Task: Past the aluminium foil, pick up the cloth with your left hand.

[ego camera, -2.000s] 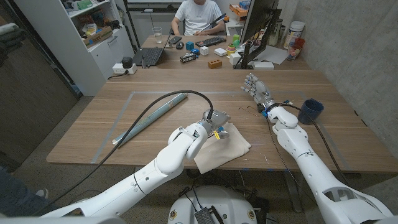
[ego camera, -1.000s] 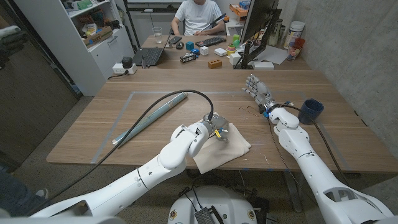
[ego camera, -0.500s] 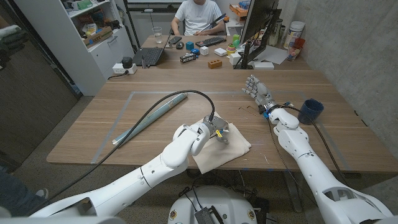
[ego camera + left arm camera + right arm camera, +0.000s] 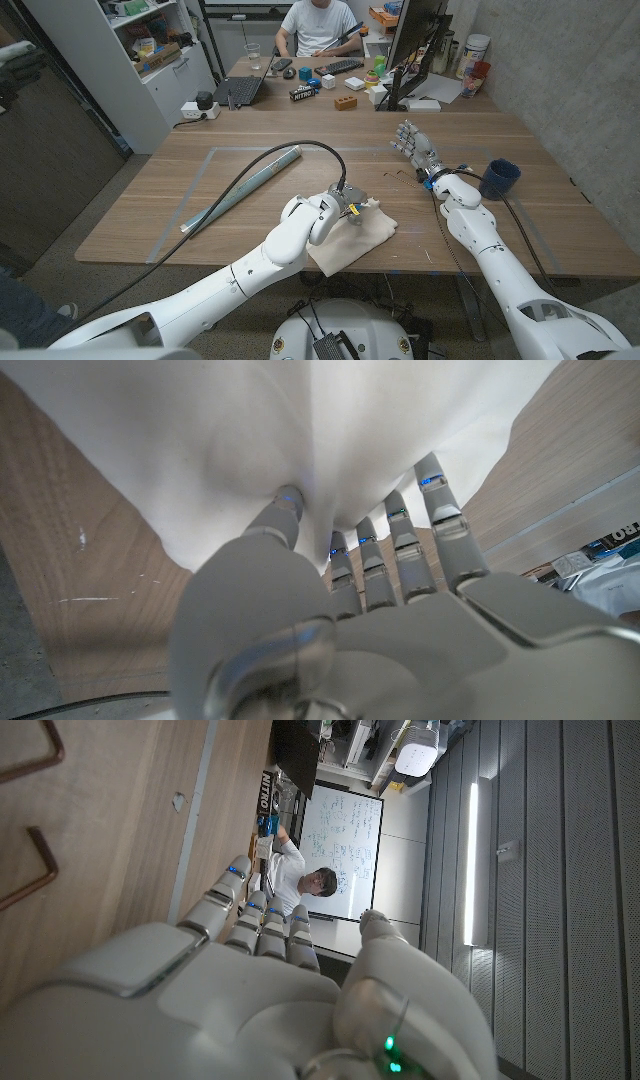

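Wooden table (image 4: 530, 190) bears one foil roll (image 4: 240, 188) and one cloth (image 4: 355, 240), pinched by left hand (image 4: 347, 208); right hand (image 4: 412, 142) released.

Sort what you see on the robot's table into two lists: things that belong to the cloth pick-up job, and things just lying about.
Belongs to the job:
- cloth, bunched under the fingers
- left hand, gripping the cloth
- aluminium foil roll, the landmark

Just lying about:
- dark blue cup near the right arm
- right hand, open, holding nothing
- bent copper wire pieces on the table
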Controlling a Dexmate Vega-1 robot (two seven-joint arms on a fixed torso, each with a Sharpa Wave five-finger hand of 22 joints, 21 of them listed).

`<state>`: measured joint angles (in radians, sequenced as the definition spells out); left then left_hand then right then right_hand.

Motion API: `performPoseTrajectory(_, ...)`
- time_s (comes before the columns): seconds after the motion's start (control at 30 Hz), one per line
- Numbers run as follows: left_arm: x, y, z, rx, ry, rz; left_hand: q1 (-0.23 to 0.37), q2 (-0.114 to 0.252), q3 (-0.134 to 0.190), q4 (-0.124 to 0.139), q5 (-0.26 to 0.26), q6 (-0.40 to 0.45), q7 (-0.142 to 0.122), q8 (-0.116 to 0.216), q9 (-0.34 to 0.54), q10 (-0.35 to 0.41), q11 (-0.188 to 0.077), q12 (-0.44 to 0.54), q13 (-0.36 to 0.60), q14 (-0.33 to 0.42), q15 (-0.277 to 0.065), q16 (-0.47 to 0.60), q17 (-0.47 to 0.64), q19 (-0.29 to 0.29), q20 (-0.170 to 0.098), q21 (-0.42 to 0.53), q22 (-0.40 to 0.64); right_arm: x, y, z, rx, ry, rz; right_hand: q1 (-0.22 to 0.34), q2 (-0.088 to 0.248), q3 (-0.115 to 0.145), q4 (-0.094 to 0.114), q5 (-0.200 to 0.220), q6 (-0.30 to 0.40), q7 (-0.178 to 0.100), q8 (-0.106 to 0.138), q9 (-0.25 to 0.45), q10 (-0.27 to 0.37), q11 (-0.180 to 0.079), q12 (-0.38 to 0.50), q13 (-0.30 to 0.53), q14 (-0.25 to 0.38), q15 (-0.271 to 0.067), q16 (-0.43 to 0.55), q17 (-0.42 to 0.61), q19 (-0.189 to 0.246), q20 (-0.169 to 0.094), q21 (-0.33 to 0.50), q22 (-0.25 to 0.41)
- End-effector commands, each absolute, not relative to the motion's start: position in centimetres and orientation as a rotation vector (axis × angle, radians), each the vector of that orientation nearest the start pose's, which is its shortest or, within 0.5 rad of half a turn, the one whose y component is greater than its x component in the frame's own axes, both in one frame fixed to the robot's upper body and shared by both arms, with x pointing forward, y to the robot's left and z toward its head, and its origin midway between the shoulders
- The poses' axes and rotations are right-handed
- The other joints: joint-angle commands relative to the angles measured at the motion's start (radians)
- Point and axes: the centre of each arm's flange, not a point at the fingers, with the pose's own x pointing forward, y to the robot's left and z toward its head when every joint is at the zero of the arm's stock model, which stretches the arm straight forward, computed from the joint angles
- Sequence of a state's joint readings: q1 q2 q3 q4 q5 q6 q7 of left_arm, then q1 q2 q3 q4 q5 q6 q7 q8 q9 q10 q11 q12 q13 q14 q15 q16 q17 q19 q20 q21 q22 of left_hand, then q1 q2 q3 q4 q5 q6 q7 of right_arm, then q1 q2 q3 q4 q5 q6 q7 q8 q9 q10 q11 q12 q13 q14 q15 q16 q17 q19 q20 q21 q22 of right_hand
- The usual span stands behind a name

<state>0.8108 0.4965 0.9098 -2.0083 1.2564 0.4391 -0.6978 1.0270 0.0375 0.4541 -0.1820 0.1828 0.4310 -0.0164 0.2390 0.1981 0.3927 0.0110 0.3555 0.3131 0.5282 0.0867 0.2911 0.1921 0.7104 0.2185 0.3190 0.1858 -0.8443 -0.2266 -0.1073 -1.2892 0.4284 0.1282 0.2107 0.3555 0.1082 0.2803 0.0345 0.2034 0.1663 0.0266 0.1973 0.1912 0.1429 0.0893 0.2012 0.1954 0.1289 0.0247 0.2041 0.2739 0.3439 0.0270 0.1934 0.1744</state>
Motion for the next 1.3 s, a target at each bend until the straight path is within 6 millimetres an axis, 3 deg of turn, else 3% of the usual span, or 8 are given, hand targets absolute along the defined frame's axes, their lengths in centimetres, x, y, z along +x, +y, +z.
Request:
performPoseTrajectory(0.03, 52.14, 1.59, -6.85, 1.850, -0.423, -0.291, 0.056, 0.010, 0.007, 0.001, 0.007, 0.031, -0.006, 0.010, 0.003, 0.029, -0.015, 0.012, 0.010, 0.030, -0.016, 0.013, 0.008, 0.063, -0.001, 0.022, 0.005, 66.50, -26.14, -1.83, 0.126, -0.572, 0.267, 0.000, -0.002, 0.004, -0.004, 0.004, 0.001, -0.009, 0.000, -0.001, 0.009, 0.002, 0.001, 0.002, 0.007, 0.004, 0.010, 0.000, 0.003, 0.006, 0.007, 0.002)
performPoseTrajectory(0.27, 52.03, 1.49, -7.04, 1.837, -0.448, -0.257, 0.167, 0.022, -0.008, 0.004, 0.007, 0.087, -0.031, 0.016, 0.007, 0.108, -0.056, 0.037, 0.028, 0.129, -0.074, 0.062, 0.026, 0.244, -0.023, 0.091, 0.006, 66.51, -26.11, -1.86, 0.129, -0.574, 0.265, -0.001, -0.002, 0.003, -0.004, 0.004, 0.002, -0.010, 0.000, -0.001, 0.009, 0.002, 0.001, 0.002, 0.008, 0.003, 0.010, -0.001, 0.003, 0.008, 0.007, 0.002)
performPoseTrajectory(0.4, 52.13, 1.49, -7.14, 1.824, -0.450, -0.269, 0.215, 0.024, 0.005, 0.006, 0.013, 0.189, -0.036, 0.046, 0.010, 0.190, -0.088, 0.063, 0.039, 0.226, -0.116, 0.082, 0.022, 0.362, -0.087, 0.143, 0.003, 66.52, -26.13, -1.93, 0.136, -0.575, 0.264, -0.002, -0.002, 0.003, -0.005, 0.004, 0.002, -0.010, 0.000, -0.001, 0.010, 0.002, 0.001, 0.002, 0.009, 0.003, 0.010, -0.001, 0.003, 0.008, 0.007, 0.002)
performPoseTrajectory(0.43, 52.16, 1.48, -7.17, 1.822, -0.448, -0.269, 0.224, 0.025, 0.010, 0.008, 0.014, 0.209, -0.029, 0.050, 0.011, 0.211, -0.059, 0.069, 0.042, 0.263, -0.130, 0.090, 0.020, 0.375, -0.099, 0.151, 0.002, 66.54, -26.14, -1.97, 0.139, -0.575, 0.265, -0.002, -0.002, 0.003, -0.005, 0.004, 0.003, -0.010, 0.001, -0.001, 0.010, 0.002, 0.001, 0.002, 0.009, 0.003, 0.010, -0.001, 0.004, 0.008, 0.007, 0.002)
performPoseTrajectory(0.5, 52.20, 1.47, -7.19, 1.821, -0.443, -0.275, 0.232, 0.029, 0.018, 0.012, 0.016, 0.267, -0.022, 0.068, 0.013, 0.257, -0.062, 0.082, 0.046, 0.321, -0.152, 0.099, 0.016, 0.402, -0.125, 0.165, 0.002, 66.54, -26.17, -2.02, 0.143, -0.576, 0.264, -0.003, -0.001, 0.003, -0.005, 0.004, 0.003, -0.010, 0.001, -0.001, 0.010, 0.002, 0.001, 0.002, 0.009, 0.003, 0.010, -0.001, 0.004, 0.008, 0.007, 0.002)
performPoseTrajectory(0.73, 52.48, 1.44, -7.14, 1.776, -0.461, -0.273, 0.339, 0.029, 0.021, -0.002, 0.022, 0.504, 0.046, 0.175, 0.058, 0.485, -0.110, 0.165, 0.099, 0.469, -0.225, 0.147, 0.035, 0.436, -0.188, 0.209, 0.005, 66.53, -26.33, -2.25, 0.147, -0.573, 0.255, -0.004, -0.001, 0.003, -0.005, 0.004, 0.003, -0.010, 0.000, -0.001, 0.010, 0.003, 0.001, 0.002, 0.009, 0.003, 0.011, -0.002, 0.005, 0.008, 0.007, 0.002)
performPoseTrajectory(0.93, 52.68, 1.55, -7.24, 1.734, -0.485, -0.278, 0.414, 0.019, 0.002, 0.006, 0.034, 0.605, 0.079, 0.267, 0.128, 0.522, -0.083, 0.216, 0.225, 0.594, -0.253, 0.191, 0.066, 0.433, -0.264, 0.251, 0.004, 66.56, -26.41, -2.29, 0.144, -0.570, 0.253, -0.005, -0.001, 0.003, -0.006, 0.004, 0.003, -0.010, 0.000, -0.001, 0.010, 0.002, 0.001, 0.002, 0.009, 0.004, 0.010, -0.002, 0.005, 0.008, 0.008, 0.002)
performPoseTrajectory(1.3, 52.86, 1.47, -7.24, 1.772, -0.481, -0.253, 0.416, 0.015, -0.039, 0.017, 0.024, 0.645, 0.071, 0.286, 0.115, 0.536, -0.084, 0.241, 0.308, 0.648, -0.276, 0.254, 0.161, 0.442, -0.293, 0.300, 0.012, 66.78, -26.35, -2.14, 0.144, -0.568, 0.255, -0.007, -0.001, 0.003, -0.006, 0.004, 0.004, -0.010, 0.000, -0.001, 0.011, 0.002, 0.001, 0.002, 0.011, 0.003, 0.011, -0.003, 0.005, 0.008, 0.007, 0.002)
